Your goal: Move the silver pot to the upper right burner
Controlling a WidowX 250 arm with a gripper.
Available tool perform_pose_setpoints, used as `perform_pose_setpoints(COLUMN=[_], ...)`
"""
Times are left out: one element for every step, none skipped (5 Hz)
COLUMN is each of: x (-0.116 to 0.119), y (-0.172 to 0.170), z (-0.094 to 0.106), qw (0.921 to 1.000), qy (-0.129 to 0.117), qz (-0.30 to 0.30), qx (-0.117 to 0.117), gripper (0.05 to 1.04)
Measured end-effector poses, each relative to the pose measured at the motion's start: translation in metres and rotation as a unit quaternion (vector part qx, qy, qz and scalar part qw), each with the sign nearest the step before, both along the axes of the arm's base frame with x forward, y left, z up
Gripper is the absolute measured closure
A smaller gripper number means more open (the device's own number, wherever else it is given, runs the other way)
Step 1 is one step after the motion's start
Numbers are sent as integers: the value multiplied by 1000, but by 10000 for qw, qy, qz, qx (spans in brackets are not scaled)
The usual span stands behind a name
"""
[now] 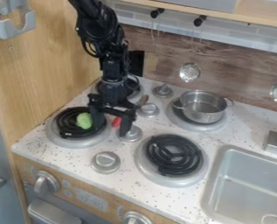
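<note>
The silver pot [203, 108] was of shiny metal, round, with 2 handles; the end effector [112, 127] stood open.

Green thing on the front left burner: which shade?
Light, slightly yellowish green, as the camera view shows.

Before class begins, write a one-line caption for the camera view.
Silver pot on the upper right burner, with the open black gripper over the left side of the stove.
</note>
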State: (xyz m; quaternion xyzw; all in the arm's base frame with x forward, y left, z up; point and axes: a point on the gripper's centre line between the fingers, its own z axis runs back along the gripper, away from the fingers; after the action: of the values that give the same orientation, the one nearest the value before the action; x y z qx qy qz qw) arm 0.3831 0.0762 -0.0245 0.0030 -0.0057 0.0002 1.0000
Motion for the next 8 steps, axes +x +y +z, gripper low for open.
perform_pose_setpoints(x=[-1, -4, 3, 8, 19, 41, 68, 93], y=[-10, -57, -111, -155, -176, -177, -175, -181], z=[-3, -9, 21, 48, 62, 76, 57, 37], qw=[9996, 9915, 9711, 9467, 9267, 9160, 9187, 9248], qy=[2, -21, -567, -1152, -1687, -2236, -2383, -2343], qz=[-251, -1233, -2272, -2980, -3345, -3331, -3146, -2997], qx=[-103, -417, -453, -414, -297, -69, 160, 98], gripper=[84, 84, 84, 84, 84, 84, 84, 84])
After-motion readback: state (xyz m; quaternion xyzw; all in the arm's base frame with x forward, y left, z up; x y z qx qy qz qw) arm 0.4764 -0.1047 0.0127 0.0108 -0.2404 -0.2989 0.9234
